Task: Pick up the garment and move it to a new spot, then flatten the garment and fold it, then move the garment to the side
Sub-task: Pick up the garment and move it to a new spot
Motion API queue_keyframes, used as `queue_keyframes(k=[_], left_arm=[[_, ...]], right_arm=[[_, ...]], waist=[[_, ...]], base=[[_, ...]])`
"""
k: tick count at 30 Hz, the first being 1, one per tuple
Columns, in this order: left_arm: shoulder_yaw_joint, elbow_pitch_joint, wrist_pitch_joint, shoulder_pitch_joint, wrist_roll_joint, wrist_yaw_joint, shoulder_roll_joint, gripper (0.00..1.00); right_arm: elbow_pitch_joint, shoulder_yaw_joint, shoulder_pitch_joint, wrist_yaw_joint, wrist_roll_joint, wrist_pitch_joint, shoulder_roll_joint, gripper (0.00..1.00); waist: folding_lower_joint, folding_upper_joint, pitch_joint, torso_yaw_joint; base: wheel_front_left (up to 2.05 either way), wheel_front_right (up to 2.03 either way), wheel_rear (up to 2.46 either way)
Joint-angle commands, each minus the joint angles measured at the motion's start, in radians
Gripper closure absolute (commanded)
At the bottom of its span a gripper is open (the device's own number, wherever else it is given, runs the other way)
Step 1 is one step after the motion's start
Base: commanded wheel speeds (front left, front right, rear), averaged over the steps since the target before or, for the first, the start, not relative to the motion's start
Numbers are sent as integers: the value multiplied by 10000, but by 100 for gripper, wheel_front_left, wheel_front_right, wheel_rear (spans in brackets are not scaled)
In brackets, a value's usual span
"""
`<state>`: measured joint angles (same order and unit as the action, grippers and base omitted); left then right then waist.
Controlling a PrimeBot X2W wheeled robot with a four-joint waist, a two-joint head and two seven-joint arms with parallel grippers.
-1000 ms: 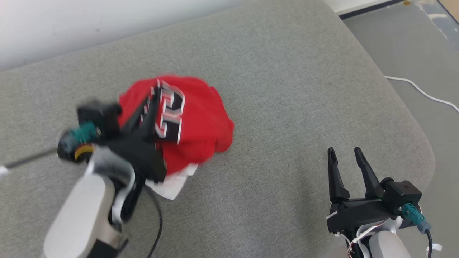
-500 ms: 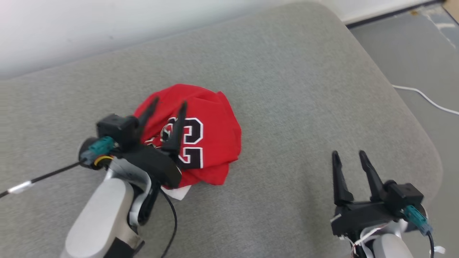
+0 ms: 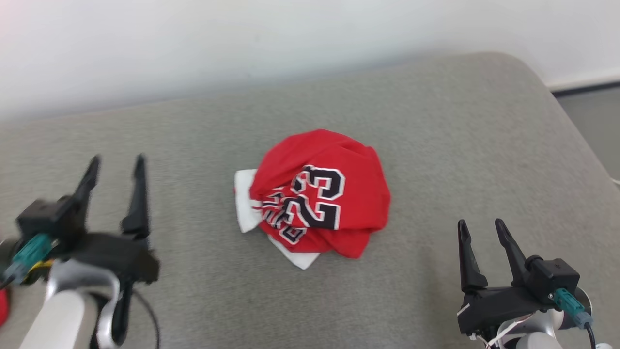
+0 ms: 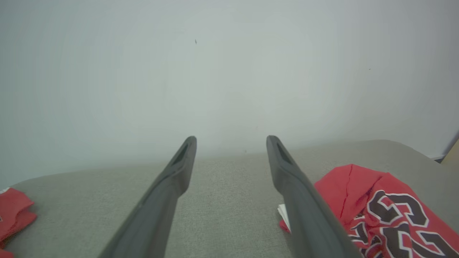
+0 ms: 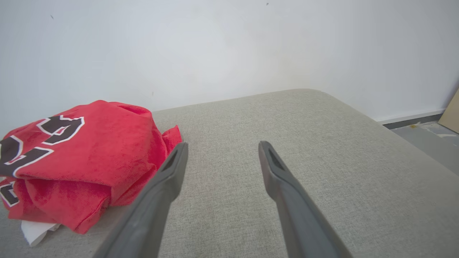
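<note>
The left gripper point(image 3: 117, 157) is held with its two dark fingers spread wide and nothing between them. It is raised above the grey cushion point(image 3: 436, 121) on the robot's left, well apart from the garment point(image 3: 324, 194). The right gripper point(image 3: 480, 223) is likewise parted and empty, and is kept low at the robot's right with its fingers pointed toward the pale wall point(image 3: 290, 39). In the right wrist view the garment is seen just beside the left finger, though no contact can be made out. The garment, a red jersey with black, white-edged numerals, is left in a crumpled mound near the middle of the cushion. A white edge point(image 3: 244, 203) is exposed along its left and lower sides, where the layers are bunched over one another. Since it is gripped by neither tool, the step in hand is judged to be the flattening, which is not yet begun. The open, flanking posture of both grippers is judged to suit a reach for opposite edges, so that the mound can be drawn out flat. Which folds belong to hem or shoulder cannot be told, so a layered pinch is a risk. A second red cloth point(image 4: 12, 211) is seen at the cushion's far left.
</note>
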<state>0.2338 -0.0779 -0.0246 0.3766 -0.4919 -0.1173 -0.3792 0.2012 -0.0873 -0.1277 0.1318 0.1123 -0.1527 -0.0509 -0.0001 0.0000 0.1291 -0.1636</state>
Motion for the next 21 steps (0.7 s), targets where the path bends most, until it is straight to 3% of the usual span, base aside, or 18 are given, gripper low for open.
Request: queue_keyframes(k=[1,7,21], left_arm=[[-131,154,-34,-380,-64,-99,-75,0],[-530,814,-94,-1936,3,-602,-540,0],[-648,1192,-858,-4028,151,-1405,-242,0]], right_arm=[[-64,18,160,-21,-58,49,11,0],[-289,82,394,-21,-69,279,10,0],[-545,61,755,-21,-4,543,10,0]], waist=[[1,0,-578,707],[1,0,-873,1076],[1,0,-1145,1477]], base=[[0,0,0],[0,0,0],[0,0,0]])
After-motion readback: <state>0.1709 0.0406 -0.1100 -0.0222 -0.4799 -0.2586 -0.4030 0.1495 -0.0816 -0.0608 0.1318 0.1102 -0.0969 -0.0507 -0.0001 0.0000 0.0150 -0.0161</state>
